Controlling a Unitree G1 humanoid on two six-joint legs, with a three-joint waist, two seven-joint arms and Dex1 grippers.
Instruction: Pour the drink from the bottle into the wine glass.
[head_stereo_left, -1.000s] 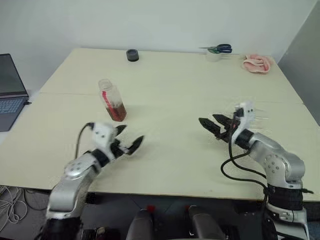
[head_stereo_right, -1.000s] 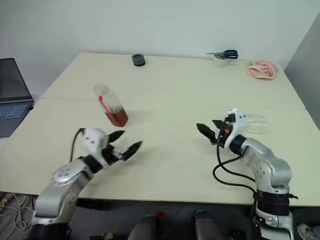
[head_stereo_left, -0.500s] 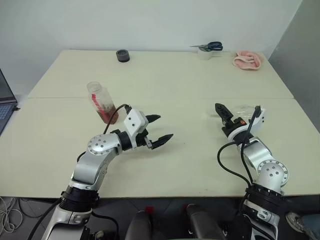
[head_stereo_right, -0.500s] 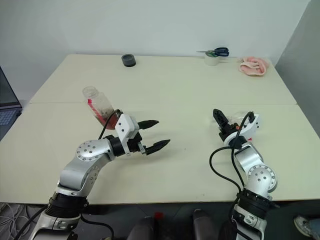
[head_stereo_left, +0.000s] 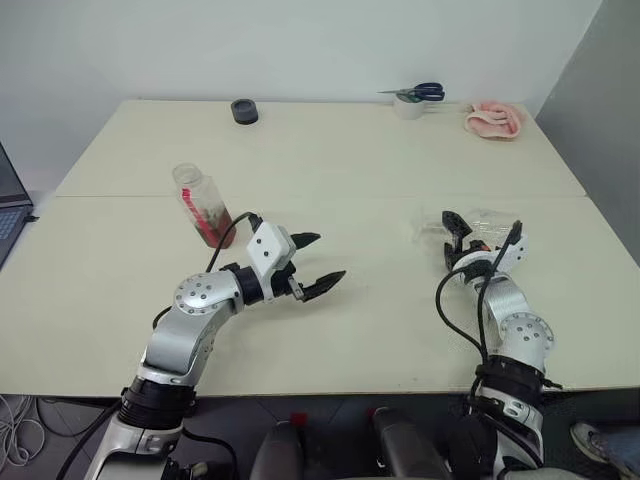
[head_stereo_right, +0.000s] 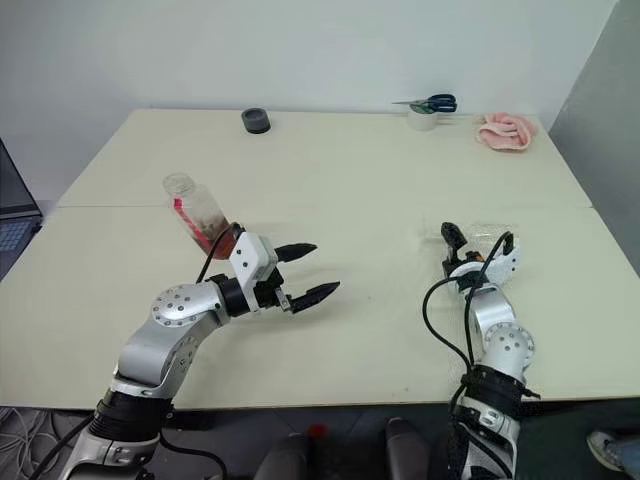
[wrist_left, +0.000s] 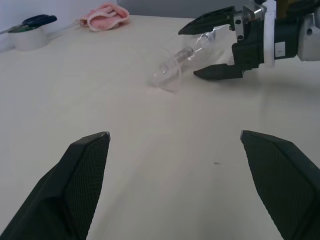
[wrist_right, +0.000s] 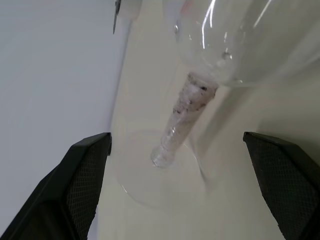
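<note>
The wine glass (wrist_left: 186, 49) lies toppled near the surface's right edge, its stem between the right gripper's (head_stereo_left: 455, 237) wide, empty jaws: fragile, slippery, best held at the stem. Left gripper (head_stereo_left: 312, 262) gapes empty; the bottle (head_stereo_left: 203, 205) stands left.

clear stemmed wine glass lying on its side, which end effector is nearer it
Right. The right end effector is at the clear stemmed wine glass, fingers open either side of its stem. The left end effector, also open, hovers mid-table, well apart from it.
</note>
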